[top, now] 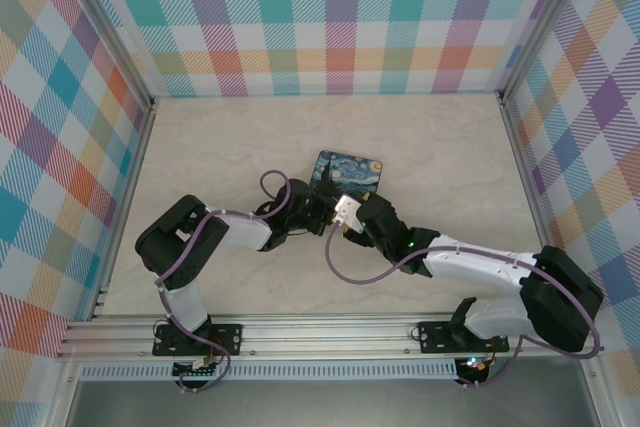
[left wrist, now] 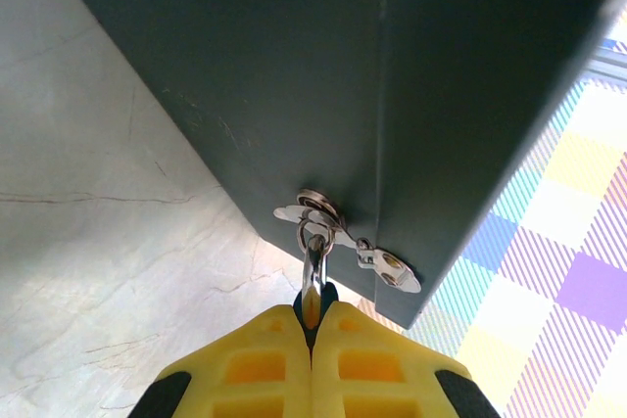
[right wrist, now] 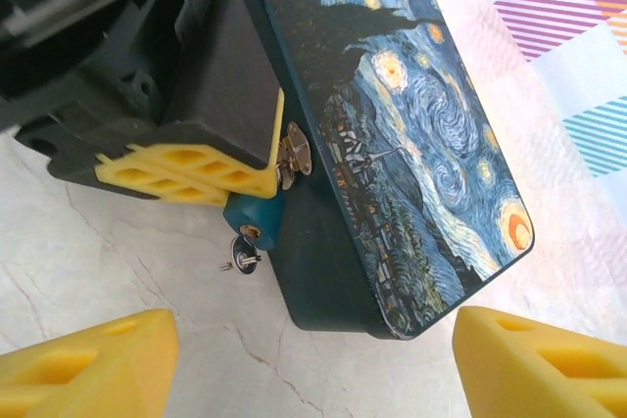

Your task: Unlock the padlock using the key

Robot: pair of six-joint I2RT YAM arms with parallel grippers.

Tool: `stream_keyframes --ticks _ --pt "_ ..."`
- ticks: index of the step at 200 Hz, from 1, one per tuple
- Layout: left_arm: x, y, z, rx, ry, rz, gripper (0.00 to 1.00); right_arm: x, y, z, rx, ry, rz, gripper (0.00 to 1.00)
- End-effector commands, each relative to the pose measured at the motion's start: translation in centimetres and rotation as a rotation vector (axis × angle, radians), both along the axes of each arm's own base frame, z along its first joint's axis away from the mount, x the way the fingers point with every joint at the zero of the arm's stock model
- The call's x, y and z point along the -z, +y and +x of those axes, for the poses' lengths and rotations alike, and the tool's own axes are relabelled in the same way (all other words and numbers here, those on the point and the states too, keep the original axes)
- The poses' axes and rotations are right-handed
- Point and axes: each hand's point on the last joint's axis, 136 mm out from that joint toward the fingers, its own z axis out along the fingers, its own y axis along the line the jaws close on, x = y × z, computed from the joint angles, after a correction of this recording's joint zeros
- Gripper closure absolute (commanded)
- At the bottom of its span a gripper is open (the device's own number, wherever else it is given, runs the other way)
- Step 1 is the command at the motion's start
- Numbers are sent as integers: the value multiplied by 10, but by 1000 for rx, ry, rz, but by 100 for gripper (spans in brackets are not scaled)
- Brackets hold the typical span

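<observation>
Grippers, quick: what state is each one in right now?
Left gripper: closed on the padlock.
Right gripper: open, holding nothing.

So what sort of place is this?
Likely a robot test booth, not a home: checked wall panels enclose a marble-look tabletop, and the left arm and right arm are bolted to an aluminium rail.

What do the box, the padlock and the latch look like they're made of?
The box looks like thin metal: glossy printed lid, smooth dark painted sides. The padlock has a teal painted or coated body, probably metal, and a shiny bare-metal loop. The latch is bright, reflective silvery metal.
</observation>
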Motion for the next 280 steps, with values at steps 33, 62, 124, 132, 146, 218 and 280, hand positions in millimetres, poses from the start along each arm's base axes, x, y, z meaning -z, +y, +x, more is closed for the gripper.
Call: stream_keyframes --ticks 33,62,124,132,146,218,280 --pt "-28 -6 7 7 -30 -70 100 25 6 9 -85 -70 -173 34" --pt "-28 -6 6 8 -28 -70 100 28 15 14 -95 -79 -163 40" --pt "-28 -6 6 9 -25 -69 100 27 25 18 -93 -71 -110 55" --pt "-28 -6 6 10 -25 -69 100 26 26 19 -87 -70 -97 57" --pt "-28 -6 5 11 -25 -70 100 23 27 19 -79 -72 -70 57" --pt "-27 -6 4 14 -21 -70 100 24 32 23 -54 -60 -7 66" --pt "-28 -6 4 15 -20 -74 100 28 28 29 -3 -29 18 90"
